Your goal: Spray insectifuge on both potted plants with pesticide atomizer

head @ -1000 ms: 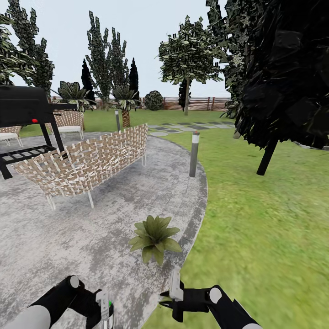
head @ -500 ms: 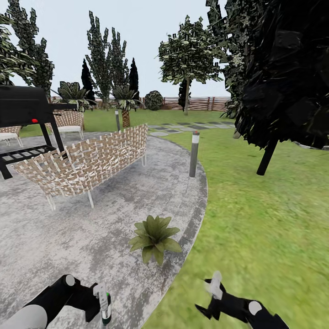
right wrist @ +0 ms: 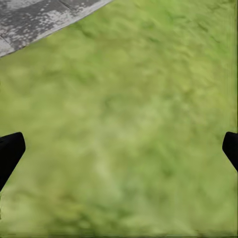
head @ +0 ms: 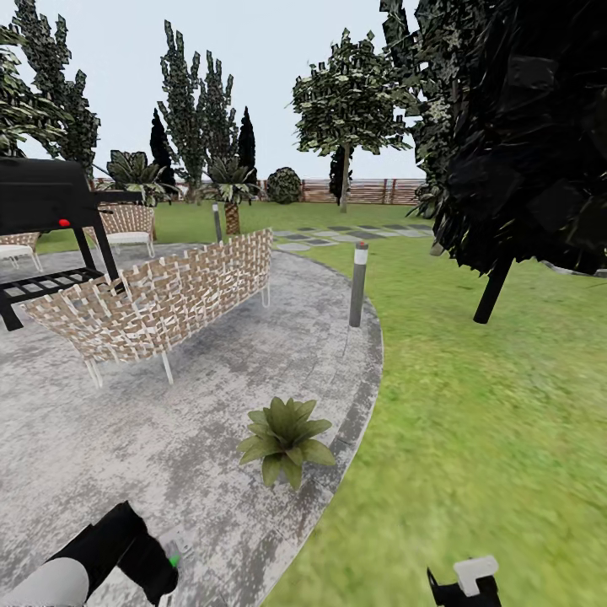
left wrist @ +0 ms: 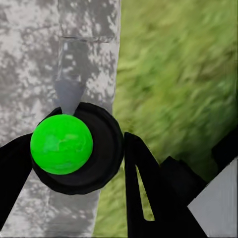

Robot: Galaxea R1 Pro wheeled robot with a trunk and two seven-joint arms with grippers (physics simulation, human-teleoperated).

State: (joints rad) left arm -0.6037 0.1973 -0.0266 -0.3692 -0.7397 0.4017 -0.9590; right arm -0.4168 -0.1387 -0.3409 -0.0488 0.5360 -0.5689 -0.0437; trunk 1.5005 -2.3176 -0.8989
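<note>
One potted plant (head: 285, 438), a rosette of broad green leaves that hide its pot, stands near the edge of the grey stone patio (head: 126, 438). At the head view's bottom left, my left gripper (head: 171, 558) is shut on the pesticide atomizer (head: 178, 541), of which a whitish bit and a green spot show. In the left wrist view the atomizer (left wrist: 74, 144) appears end-on as a dark round body with a bright green cap, between the black fingers (left wrist: 141, 173). My right gripper (head: 466, 583) is low over the lawn, its fingertips (right wrist: 11, 148) wide apart and open.
A wicker sofa (head: 160, 299) and a black grill (head: 42, 211) stand on the patio to the left. A grey bollard lamp (head: 359, 285) is at the patio edge. A dark tree (head: 506, 152) rises at right; the slat fence (head: 362, 191) is far behind.
My right arm has swung down and to the right, nearly out at the bottom edge. My left arm has drawn back and lower with the atomizer, which is now mostly hidden.
</note>
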